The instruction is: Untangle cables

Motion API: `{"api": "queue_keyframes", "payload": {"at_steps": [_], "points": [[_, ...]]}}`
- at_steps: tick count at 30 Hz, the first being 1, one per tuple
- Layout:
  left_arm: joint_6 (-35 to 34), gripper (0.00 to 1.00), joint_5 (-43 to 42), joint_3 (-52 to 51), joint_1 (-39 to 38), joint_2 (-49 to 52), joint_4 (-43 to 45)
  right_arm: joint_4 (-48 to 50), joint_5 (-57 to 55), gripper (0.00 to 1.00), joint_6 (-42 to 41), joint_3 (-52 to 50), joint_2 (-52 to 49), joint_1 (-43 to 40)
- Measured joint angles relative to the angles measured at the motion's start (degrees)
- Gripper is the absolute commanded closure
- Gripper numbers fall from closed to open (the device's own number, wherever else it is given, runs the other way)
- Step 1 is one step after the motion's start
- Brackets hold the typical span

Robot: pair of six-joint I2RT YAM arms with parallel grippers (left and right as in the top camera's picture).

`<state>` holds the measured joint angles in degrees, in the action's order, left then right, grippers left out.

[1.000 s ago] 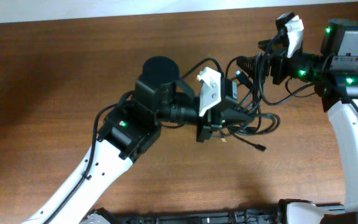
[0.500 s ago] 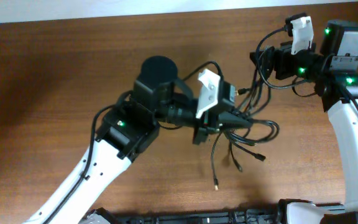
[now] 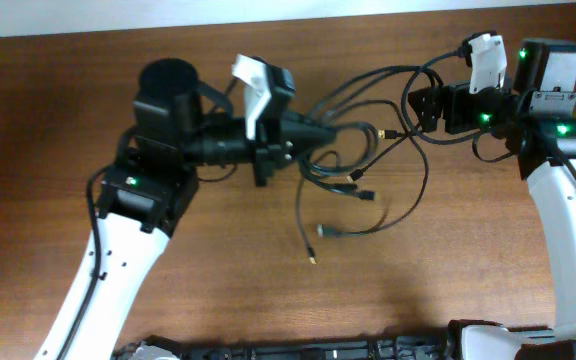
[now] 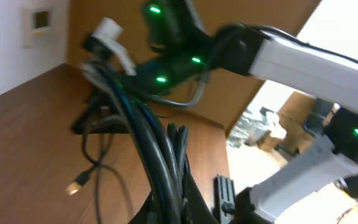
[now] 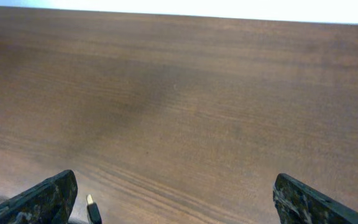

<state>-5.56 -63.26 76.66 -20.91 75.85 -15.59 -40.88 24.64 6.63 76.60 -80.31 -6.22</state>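
Cables [image 3: 353, 181] run between left pincer [image 3: 320, 130] and right pincer [image 3: 420, 106].

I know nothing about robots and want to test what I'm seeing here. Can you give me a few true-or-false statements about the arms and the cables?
1. The left gripper is clamped on a bundle of black cables. True.
2. The right gripper has its fingers pressed shut. False: they are spread wide apart.
3. The cables lie in one neat coil. False: they fan out from the left gripper, some towards the right arm, with loose plug ends hanging above the table.
4. Both arms show green lights. True.
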Motion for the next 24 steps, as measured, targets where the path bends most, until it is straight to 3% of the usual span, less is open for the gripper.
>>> {"api": "queue_keyframes", "payload": {"at_steps": [12,24], "points": [[-6.7,1.00,3.6,0.0,13.0,0.0,-0.9,-4.3,4.3,0.02,3.1,0.0,0.0,0.0],[-12.5,1.00,8.7,0.0,14.5,-0.1,-4.2,-2.4,41.4,0.01,11.0,0.0,0.0,-0.1]]}}
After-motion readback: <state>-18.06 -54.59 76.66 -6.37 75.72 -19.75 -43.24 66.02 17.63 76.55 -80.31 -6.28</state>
